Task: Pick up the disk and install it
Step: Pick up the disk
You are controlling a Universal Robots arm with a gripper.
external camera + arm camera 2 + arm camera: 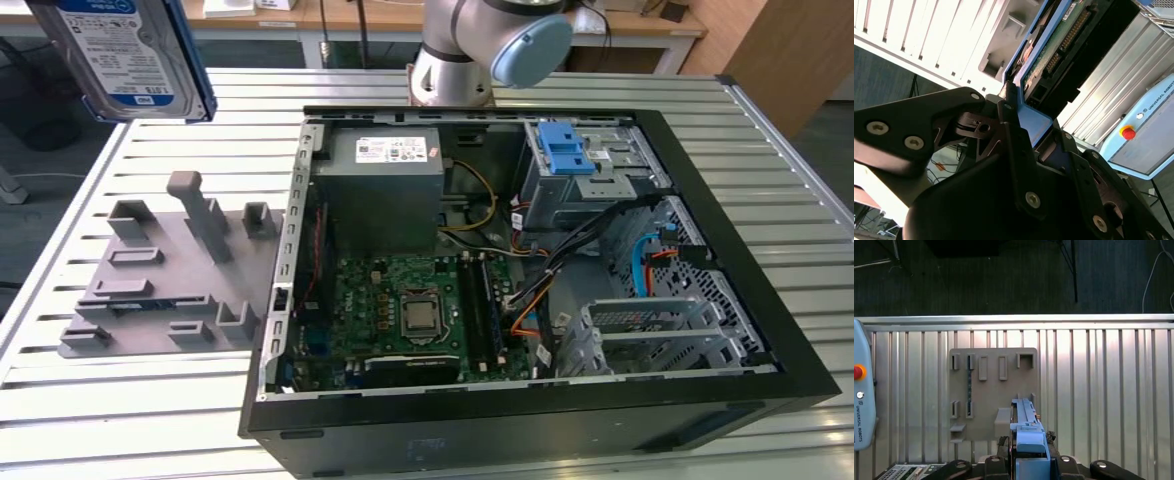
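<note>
The disk (120, 55), a silver hard drive with a blue-and-white label in a blue bracket, hangs in the air above the slatted table at the exterior view's far upper left, over the grey fixture (174, 270). In the second wrist view my gripper (1021, 107) is shut on the blue bracket edge of the disk (1054, 55), whose green circuit board faces the camera. The first wrist view looks down along the held disk (1024, 415), seen edge-on between my gripper (1030, 450), with the grey fixture (989, 390) below it.
An open black computer case (287, 300) lies on the table, motherboard exposed. Its grey drive bay (587, 185) carries a blue latch piece (563, 150) at the back right. The arm's base (474, 50) stands behind the case. A teach pendant (861, 400) lies beside the fixture.
</note>
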